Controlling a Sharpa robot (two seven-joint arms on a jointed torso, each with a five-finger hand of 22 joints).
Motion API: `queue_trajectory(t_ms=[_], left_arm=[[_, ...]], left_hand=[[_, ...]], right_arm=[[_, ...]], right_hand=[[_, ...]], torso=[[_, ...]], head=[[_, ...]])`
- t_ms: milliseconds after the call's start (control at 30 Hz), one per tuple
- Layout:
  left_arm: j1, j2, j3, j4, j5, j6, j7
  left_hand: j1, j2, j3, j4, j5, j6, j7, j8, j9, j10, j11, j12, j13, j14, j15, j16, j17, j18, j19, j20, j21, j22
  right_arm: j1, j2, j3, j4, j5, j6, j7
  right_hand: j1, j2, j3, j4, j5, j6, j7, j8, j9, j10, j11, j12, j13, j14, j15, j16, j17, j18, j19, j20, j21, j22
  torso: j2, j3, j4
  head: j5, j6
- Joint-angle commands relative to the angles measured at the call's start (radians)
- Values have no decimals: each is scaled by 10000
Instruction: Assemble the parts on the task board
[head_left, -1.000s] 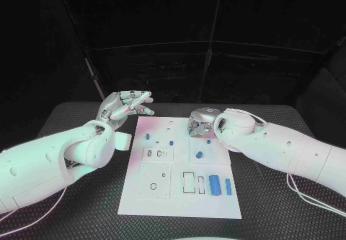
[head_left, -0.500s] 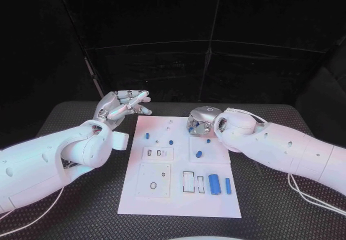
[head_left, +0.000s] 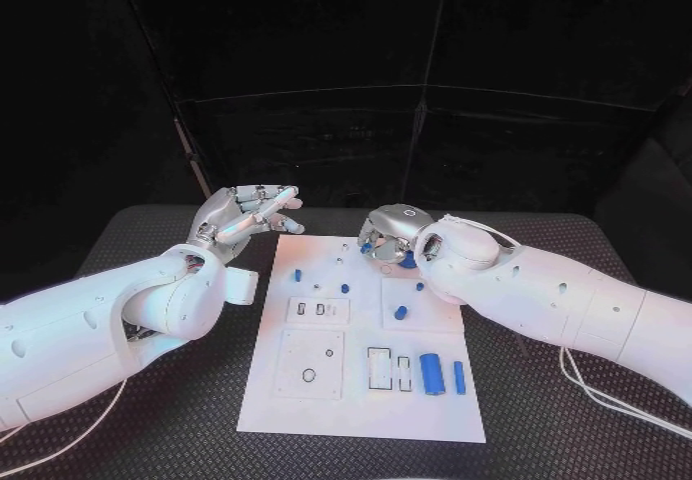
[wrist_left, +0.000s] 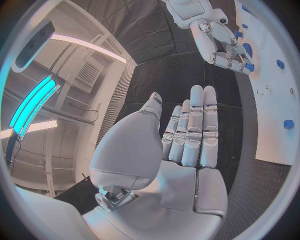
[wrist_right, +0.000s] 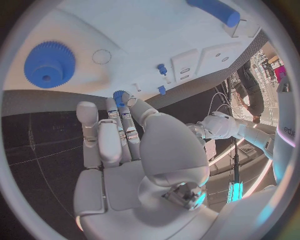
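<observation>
Right hand (head_left: 387, 238) sits low over the far end of the task board (head_left: 361, 400), silver fingers curled in, and in the right wrist view a small blue part (wrist_right: 119, 95) is pinched between thumb and fingertip. That's a grip on the piece, just above the white plate. The left wrist view shows it too: blue caught in those metal fingers.

Left hand (head_left: 248, 212) hangs off the board's far left corner over the black table (head_left: 159, 400), holding nothing. From the left wrist view its fingers (wrist_left: 194, 130) lie straight and side by side, thumb standing apart, palm bare and glossy.

The board is a flat white rectangle, smooth, cut with rectangular recesses and small holes. Near its closer end a blue cylinder (head_left: 430, 372) lies beside a thinner blue rod (head_left: 459, 376). Mid-board, a stubby blue part (head_left: 400, 312) stands upright, and small blue pegs (head_left: 297, 274) dot the far half. The right wrist view catches a blue toothed gear (wrist_right: 49, 64) lying flat on the plate, round with a ridged rim. The table carries a woven, mesh-like texture.
</observation>
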Motion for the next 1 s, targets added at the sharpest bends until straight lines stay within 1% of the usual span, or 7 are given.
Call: queue_trajectory(t_ms=[33, 300, 367, 467, 600, 733, 1000], left_arm=[[14, 22, 12, 39, 5, 69, 75], [14, 46, 13, 39, 5, 59, 85], [14, 63, 13, 26, 5, 63, 84], [14, 87, 13, 9, 5, 70, 81], [15, 113, 13, -14, 5, 80, 73], [16, 110, 14, -14, 5, 84, 63], [17, 136, 16, -33, 5, 98, 44]], left_hand=[[0, 92, 12, -41, -5, -8, 85, -60, -15, -28, 76, -53, -12, -2, 34, -36, 13, 112, 29, 37, 61, 1], [-1, 90, 8, -43, -5, -17, 95, -74, -16, -33, 82, -66, -13, -3, 38, -42, 27, 111, 26, 40, 60, 0], [-1, 90, 8, -43, -5, -17, 95, -74, -16, -33, 82, -66, -13, -3, 38, -42, 27, 111, 26, 40, 60, 0], [-1, 90, 8, -43, -5, -17, 95, -74, -16, -33, 82, -66, -13, -3, 38, -42, 27, 111, 26, 40, 60, 0], [-1, 90, 8, -43, -5, -17, 95, -74, -16, -33, 82, -66, -13, -3, 38, -42, 27, 111, 26, 40, 60, 0], [0, 89, 6, -47, -5, -24, 100, -86, -17, -38, 87, -78, -13, -4, 41, -48, 40, 111, 25, 42, 60, -1], [0, 89, 6, -47, -5, -24, 101, -87, -17, -38, 87, -79, -13, -4, 41, -49, 41, 111, 25, 42, 60, -1]], right_arm=[[70, 212, 5, -271, 45, -653, 66], [149, 757, 6, -836, -78, -890, 122], [164, 873, 5, -973, -102, -827, 154], [176, 997, 4, -1129, -112, -690, 209], [184, 1151, 2, -1310, -117, -469, 305], [188, 1274, -1, -1423, -103, -290, 382], [191, 1485, -4, -1654, -96, -35, 497]], right_hand=[[12, -129, 93, -7, 9, 74, -5, 0, 8, 207, -154, -13, -28, 218, 9, 67, 18, -137, -16, 5, 42, 18], [-55, -221, 255, 6, -9, 32, 11, -13, 3, 167, -138, -21, -32, 220, 22, 101, 36, -138, -26, 14, 68, 28], [-74, -243, 283, 11, -15, 28, 14, -12, 3, 163, -135, -19, -31, 219, 25, 102, 26, -138, -29, 17, 71, 27], [-99, -266, 309, 21, -26, 26, 15, -10, 4, 162, -133, -17, -30, 218, 27, 108, 28, -137, -36, 20, 72, 21], [-172, -327, 350, 53, -42, 15, 20, -10, 4, 149, -131, -17, -30, 215, 35, 115, 17, -135, -48, 28, 74, 12], [-236, -379, 376, 83, -27, -3, 23, -13, 3, 133, -124, -19, -31, 209, 39, 113, -8, -135, -56, 35, 74, 7], [-304, -417, 405, 127, -44, -17, 24, -12, 4, 120, -121, -18, -32, 204, 44, 115, -25, -133, -69, 42, 71, -6]], torso=[[10, 0, 20], [32, -5, 30], [39, -11, 35], [46, -13, 43], [48, -4, 33], [62, 0, 30], [61, -10, 61]], head=[[19, 15], [41, 18], [22, 16], [15, -32], [24, -95], [35, -120], [52, -188]])
